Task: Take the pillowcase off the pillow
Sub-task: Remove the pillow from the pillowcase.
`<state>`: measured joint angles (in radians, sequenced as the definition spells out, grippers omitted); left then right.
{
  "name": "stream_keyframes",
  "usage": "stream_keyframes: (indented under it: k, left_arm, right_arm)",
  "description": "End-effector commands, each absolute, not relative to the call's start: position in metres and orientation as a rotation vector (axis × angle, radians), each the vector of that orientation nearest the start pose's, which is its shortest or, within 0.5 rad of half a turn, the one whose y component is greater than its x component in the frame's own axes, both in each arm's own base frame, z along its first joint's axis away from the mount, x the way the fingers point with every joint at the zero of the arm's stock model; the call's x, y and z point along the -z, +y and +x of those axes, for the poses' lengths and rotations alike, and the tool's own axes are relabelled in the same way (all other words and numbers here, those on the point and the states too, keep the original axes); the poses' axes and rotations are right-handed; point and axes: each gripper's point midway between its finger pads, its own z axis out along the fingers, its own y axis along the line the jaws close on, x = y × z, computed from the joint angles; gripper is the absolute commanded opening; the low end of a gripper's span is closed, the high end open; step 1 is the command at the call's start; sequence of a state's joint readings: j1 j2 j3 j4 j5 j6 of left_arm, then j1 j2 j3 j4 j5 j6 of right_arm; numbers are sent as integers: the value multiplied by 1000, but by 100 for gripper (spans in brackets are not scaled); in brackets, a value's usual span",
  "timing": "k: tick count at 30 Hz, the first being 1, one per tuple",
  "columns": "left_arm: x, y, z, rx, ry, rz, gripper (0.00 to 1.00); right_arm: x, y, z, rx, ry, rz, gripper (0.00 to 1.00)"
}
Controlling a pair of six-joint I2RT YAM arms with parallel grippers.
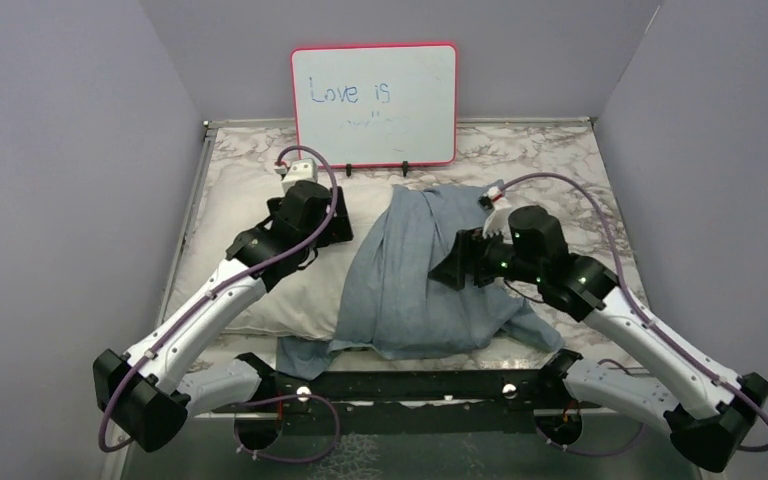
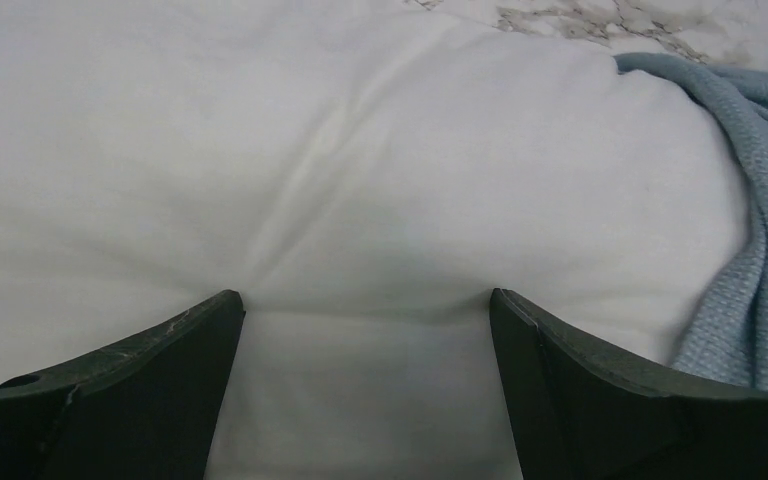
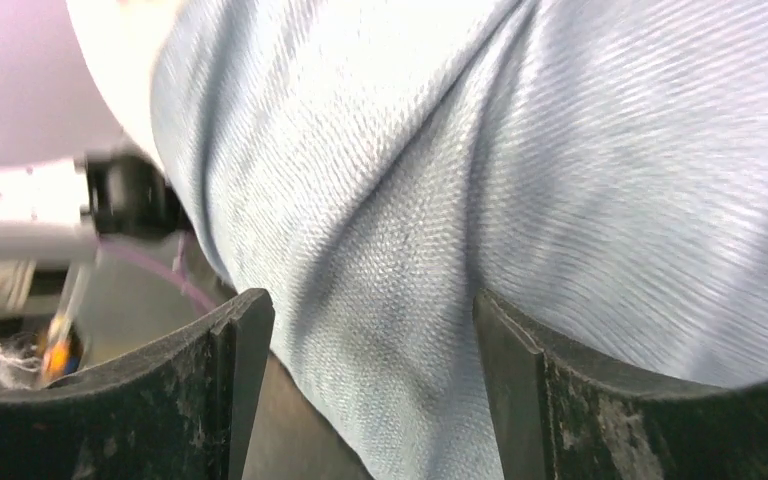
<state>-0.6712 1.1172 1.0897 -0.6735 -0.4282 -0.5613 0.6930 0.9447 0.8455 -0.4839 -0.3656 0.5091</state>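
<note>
Pillowcase (image 1: 415, 275) bunched over the right part of the pillow (image 1: 300, 300), directly ahead of the right gripper (image 3: 370, 300) and running across the gap between its fingers. Same cloth well off to the right of the left gripper (image 2: 365, 300), only a blue edge showing at that side. Bare white pillow under the left gripper, dented where both fingertips press in.

Left gripper released: jaws wide, nothing pinched, merely resting on white fabric. Right gripper likewise unclenched, jaws apart, a blue fold crossing the gap but not nipped.

Judged risks from here:
- Closing the right too deep: likely to catch pillow together with sleeve, dragging both instead of sliding one off the other.
- Closing too shallow: thin weave apt to slip out during the pull.
- Pulling with the left let go: no anchor, pillow likely to follow the cloth toward the right arm or off the near edge.
- Clamping the left on plump filling: weak hold, liable to pop free mid-pull.
- Heaped folds ahead of the right fingers: liable to jam around a pillow corner.
- Whiteboard (image 1: 374, 104) beyond the left gripper: open to a knock from a shoved pillow.
</note>
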Motion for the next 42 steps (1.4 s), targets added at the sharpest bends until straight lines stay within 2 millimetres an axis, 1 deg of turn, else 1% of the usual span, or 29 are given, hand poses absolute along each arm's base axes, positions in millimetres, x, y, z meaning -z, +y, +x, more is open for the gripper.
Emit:
stream_keyframes:
  k: [1,3,5,6,8,10,12,13,14,16,17,20,23,26,30,34,37,39,42]
  left_arm:
    - [-186,-131,277,268,2260,-199,94]
    - [-173,-129,270,294,2287,-207,94]
    - [-161,-125,262,293,2313,-211,94]
    - [-156,-123,258,300,2324,-215,94]
    - [-146,-123,251,321,2350,-224,94]
    - [-137,-124,244,343,2372,-231,94]
    - [-131,-126,238,368,2390,-230,94]
    - [-130,-127,236,384,2392,-230,94]
    - [-130,-129,234,397,2393,-227,94]
    - [-130,-130,231,419,2388,-219,94]
    - [-132,-130,230,430,2380,-215,94]
    - [-135,-131,227,456,2360,-213,94]
    - [-134,-132,225,475,2361,-208,93]
    - [-141,-138,223,521,2351,-205,92]
    - [-149,-139,223,547,2328,-211,92]
    - [-152,-141,222,568,2325,-216,92]
    - [-152,-143,222,576,2328,-214,91]
    - [-153,-144,223,578,2330,-213,91]
    - [-154,-145,223,586,2330,-211,90]
  right_arm:
    - [-253,173,227,-576,2103,7,80]
    - [-270,143,241,-423,2026,128,82]
    - [-281,123,250,-317,1992,210,84]
    - [-285,118,256,-284,1986,224,85]
    - [-290,114,269,-274,1973,237,89]
    - [-286,108,287,-295,1977,266,90]
    - [-271,97,311,-375,2017,305,90]
    - [-261,93,321,-449,2050,332,91]
    - [-248,85,332,-520,2082,384,91]
    - [-226,75,346,-676,2143,463,93]
    - [-219,73,352,-740,2157,486,93]
    - [-203,79,374,-847,2161,498,94]
    - [-187,74,396,-843,2154,576,94]
    - [-170,61,416,-801,2126,676,94]
    - [-159,59,434,-824,2111,687,94]
    - [-135,53,450,-836,2145,771,95]
    - [-117,56,458,-905,2158,848,95]
    - [-109,60,468,-963,2133,877,94]
    - [-102,68,482,-1046,2131,877,90]
